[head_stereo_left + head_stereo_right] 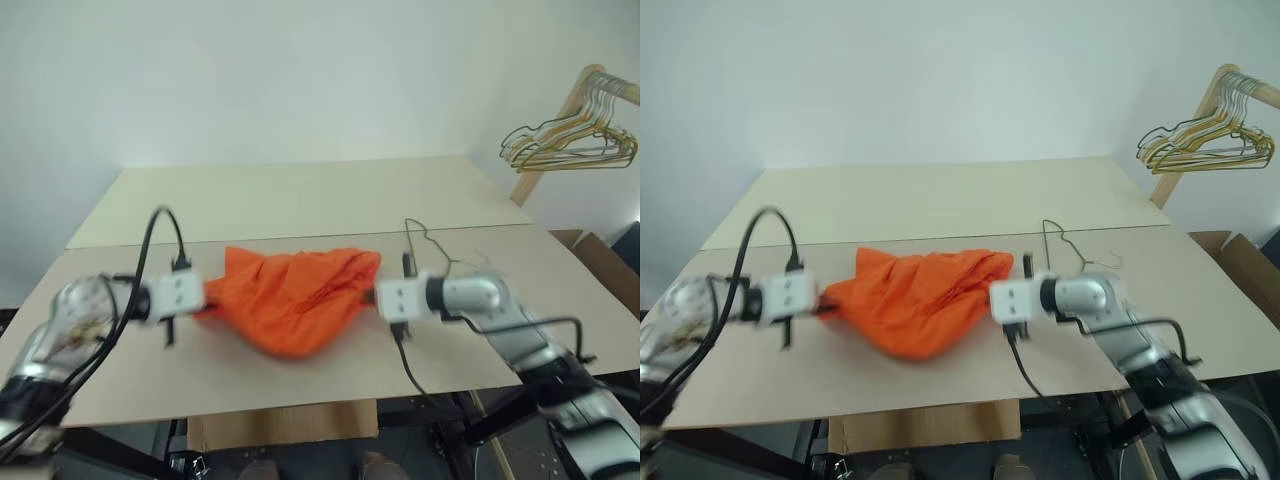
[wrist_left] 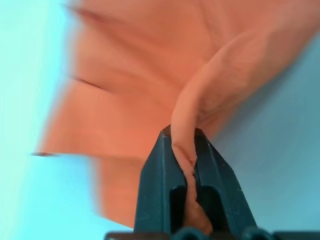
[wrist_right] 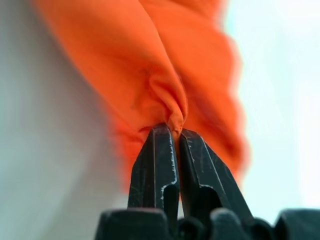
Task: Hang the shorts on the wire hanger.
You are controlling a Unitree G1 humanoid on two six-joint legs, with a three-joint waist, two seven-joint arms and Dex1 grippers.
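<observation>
Your left end effector [image 2: 182, 145] is pinched tight on a fold of the shorts [image 1: 292, 295], and your right end effector [image 3: 173, 135] is clamped on the other end. The orange fabric sags between them, over the middle of the surface [image 1: 300, 200]. The wire hanger [image 1: 432, 245] lies flat on the surface at about two o'clock from the shorts, just behind your right wrist.

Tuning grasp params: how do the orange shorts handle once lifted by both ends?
Likely floppy: the shorts sag in a belly between the left gripper and right gripper. Probably light: thin pinches of bunched cloth carry them. Slipping seems possible with such small holds.
</observation>
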